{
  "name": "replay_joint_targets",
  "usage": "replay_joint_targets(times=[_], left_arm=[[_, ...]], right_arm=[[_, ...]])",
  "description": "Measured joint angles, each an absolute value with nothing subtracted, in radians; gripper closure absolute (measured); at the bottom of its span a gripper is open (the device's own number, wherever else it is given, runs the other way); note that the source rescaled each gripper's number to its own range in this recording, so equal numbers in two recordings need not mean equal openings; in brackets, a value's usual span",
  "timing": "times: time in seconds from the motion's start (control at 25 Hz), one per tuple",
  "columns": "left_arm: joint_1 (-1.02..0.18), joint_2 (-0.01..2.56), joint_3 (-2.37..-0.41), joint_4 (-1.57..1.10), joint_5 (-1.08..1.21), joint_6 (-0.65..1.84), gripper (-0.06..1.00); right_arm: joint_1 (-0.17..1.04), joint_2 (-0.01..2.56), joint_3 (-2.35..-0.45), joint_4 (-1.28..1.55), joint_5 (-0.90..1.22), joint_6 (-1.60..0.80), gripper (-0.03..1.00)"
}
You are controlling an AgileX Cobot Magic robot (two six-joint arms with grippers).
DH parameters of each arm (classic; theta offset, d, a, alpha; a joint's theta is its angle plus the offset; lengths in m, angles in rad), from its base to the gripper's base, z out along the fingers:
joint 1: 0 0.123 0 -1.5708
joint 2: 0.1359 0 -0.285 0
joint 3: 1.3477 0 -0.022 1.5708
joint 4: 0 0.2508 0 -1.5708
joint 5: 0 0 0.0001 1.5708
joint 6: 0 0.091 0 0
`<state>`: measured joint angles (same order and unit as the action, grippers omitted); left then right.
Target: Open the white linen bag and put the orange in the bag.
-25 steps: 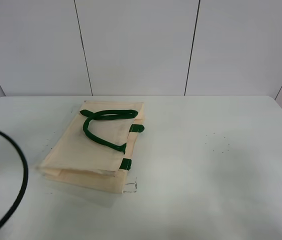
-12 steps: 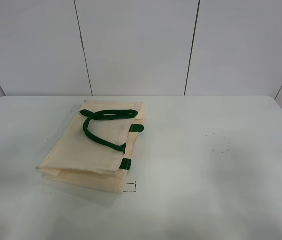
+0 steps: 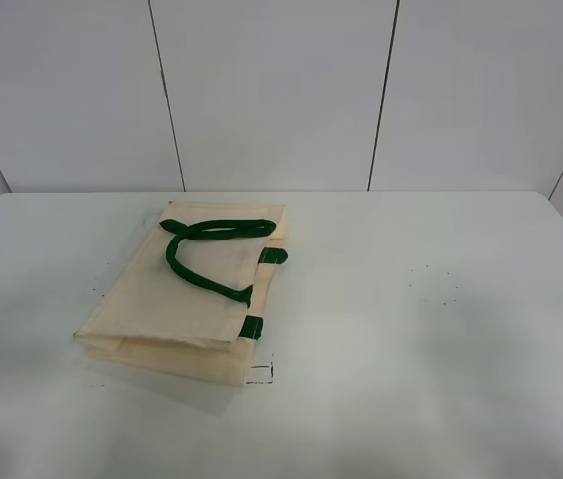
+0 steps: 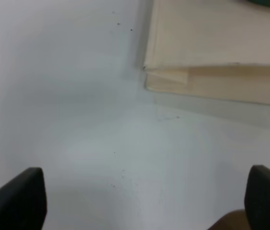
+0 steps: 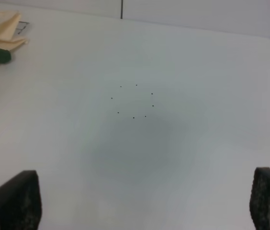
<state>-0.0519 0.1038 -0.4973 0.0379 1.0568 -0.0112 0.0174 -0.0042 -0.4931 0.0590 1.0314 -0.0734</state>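
Bag (image 3: 187,294) lies flat on table (image 3: 441,329), handles (image 3: 207,254) folded on top. Left gripper (image 4: 144,201) and right gripper (image 5: 144,201): jaws wide apart, empty.

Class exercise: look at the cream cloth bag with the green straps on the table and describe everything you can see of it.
The cream, flat, rectangular fabric bag lies folded on the white table, left of centre in the high view. It looks like linen or canvas. Dark green strap handles curl across its top face, and two short green tabs stick out along its right edge. Its near edge shows stacked folded layers, also seen in the left wrist view. It is closed; only the table touches it.
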Motion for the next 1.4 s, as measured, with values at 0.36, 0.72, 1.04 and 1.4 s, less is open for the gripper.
replay_joint_targets(times=[0.36, 0.72, 1.04, 1.4], left_arm=[[-0.044, 0.102, -0.497, 0.025, 1.057, -0.011, -0.05], [-0.044, -0.002, -0.497, 0.014, 1.059, -0.009, -0.05], [-0.044, -0.002, -0.497, 0.014, 1.058, -0.008, -0.05], [-0.044, -0.002, -0.497, 0.02, 1.058, 0.0, -0.05]], right_arm=[[0.017, -0.004, -0.493, 0.061, 1.031, -0.073, -0.03], [0.017, -0.004, -0.493, 0.062, 1.031, -0.073, -0.03], [0.017, -0.004, -0.493, 0.068, 1.031, -0.073, -0.03], [0.017, -0.004, -0.493, 0.069, 1.031, -0.073, -0.03]])
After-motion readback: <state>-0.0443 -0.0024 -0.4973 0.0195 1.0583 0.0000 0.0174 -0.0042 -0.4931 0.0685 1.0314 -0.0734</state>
